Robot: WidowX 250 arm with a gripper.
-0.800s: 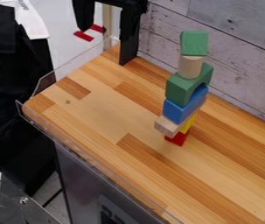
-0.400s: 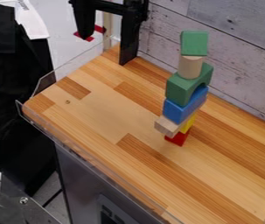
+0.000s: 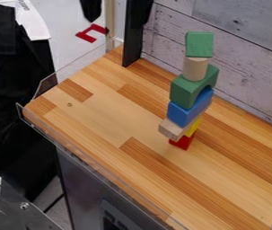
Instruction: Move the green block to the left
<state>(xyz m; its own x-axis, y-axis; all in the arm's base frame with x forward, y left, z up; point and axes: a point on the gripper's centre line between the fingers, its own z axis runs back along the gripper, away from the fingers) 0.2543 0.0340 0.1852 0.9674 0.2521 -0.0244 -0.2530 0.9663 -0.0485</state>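
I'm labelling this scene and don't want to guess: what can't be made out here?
All in the camera view:
- Gripper: upper part, cut off by the top edge.
- Top green block: far side, turned away.
- Yellow block: full shape, partly hidden by the blue block and plain wood block.
- Dark spot on the table: too small to identify.

You are looking from one fixed camera, sitting above the table (image 3: 102, 117) and facing down at a slant. You are facing across the table toward the wall (image 3: 246, 49) behind it, so its long sides are running diagonally, from your upper left to your lower right. You are viewing from fairly near: the table's lower end is running past the bottom edge. You are also seeing the panel (image 3: 81, 179) below its near side and the white surface beyond its upper-left end.
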